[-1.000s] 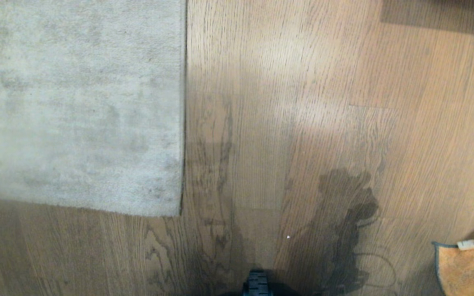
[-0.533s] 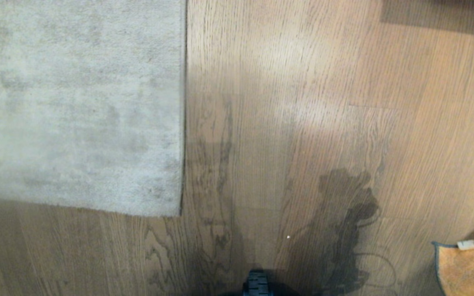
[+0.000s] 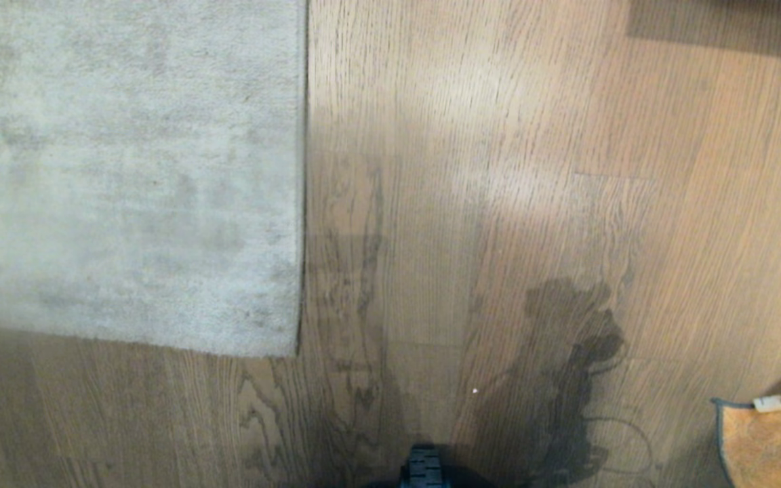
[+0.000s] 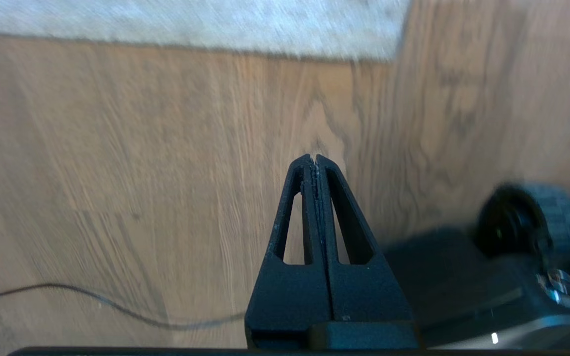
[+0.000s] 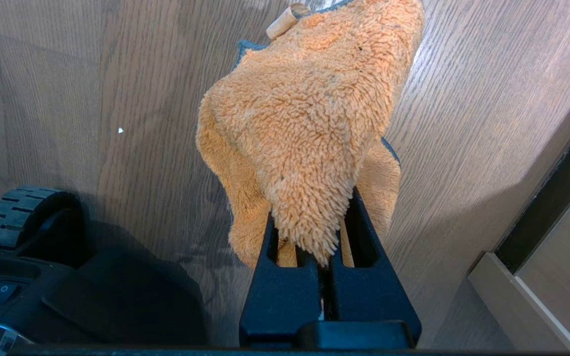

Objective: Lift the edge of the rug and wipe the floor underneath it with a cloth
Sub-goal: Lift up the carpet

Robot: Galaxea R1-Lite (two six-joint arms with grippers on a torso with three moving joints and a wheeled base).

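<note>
So far, cloth point(image 5: 309, 123): clamped in right gripper point(image 5: 325, 247).
Left gripper point(image 4: 314, 163): jaws together, empty, near rug edge point(image 3: 299, 203).
Left: lift, wipe floor point(image 3: 499, 135).

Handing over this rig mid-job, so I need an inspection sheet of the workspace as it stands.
Surface: floor, wood planks, shadowed near the base.
Job's things: rug edge flat, corner unlifted; cloth draped over the right gripper.
Clutter: small white speck.
Grippers: left gripper shut, empty, above bare floor; right gripper shut on the cloth.
Cables: thin dark cable on the floor.
Surroundings: base wheel; pale baseboard.
</note>
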